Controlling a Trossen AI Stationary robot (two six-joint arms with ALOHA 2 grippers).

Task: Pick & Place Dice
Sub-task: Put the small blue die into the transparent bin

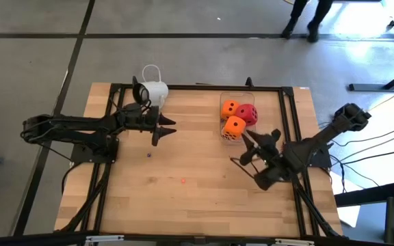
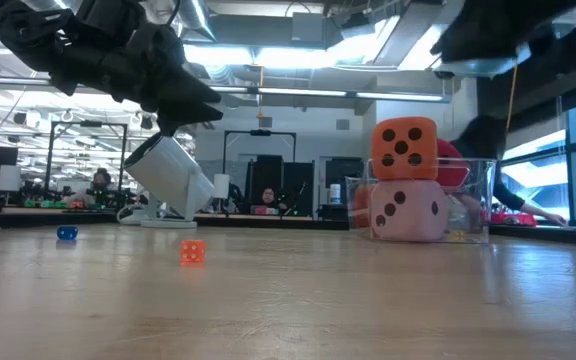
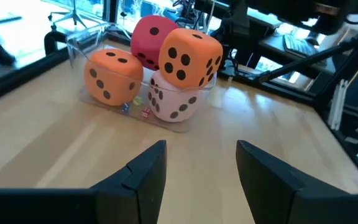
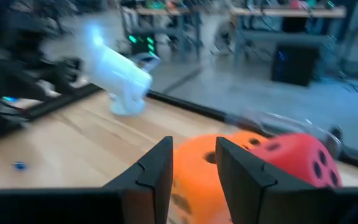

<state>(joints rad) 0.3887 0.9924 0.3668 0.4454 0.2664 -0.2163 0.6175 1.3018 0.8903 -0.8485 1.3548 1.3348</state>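
Right jaws (image 4: 193, 171) open, just above top orange die (image 4: 197, 171).

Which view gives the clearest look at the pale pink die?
The left wrist view: the pink die sits in the clear box under an orange die, two pip faces visible. The low view shows two faces. The high view shows a little of it and the right wrist view hides it.

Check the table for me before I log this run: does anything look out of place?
Mostly tidy. The four big dice sit piled in the clear box, one orange die atop the pink die. Oddities: a tiny orange die and tiny blue die lie loose on the table.
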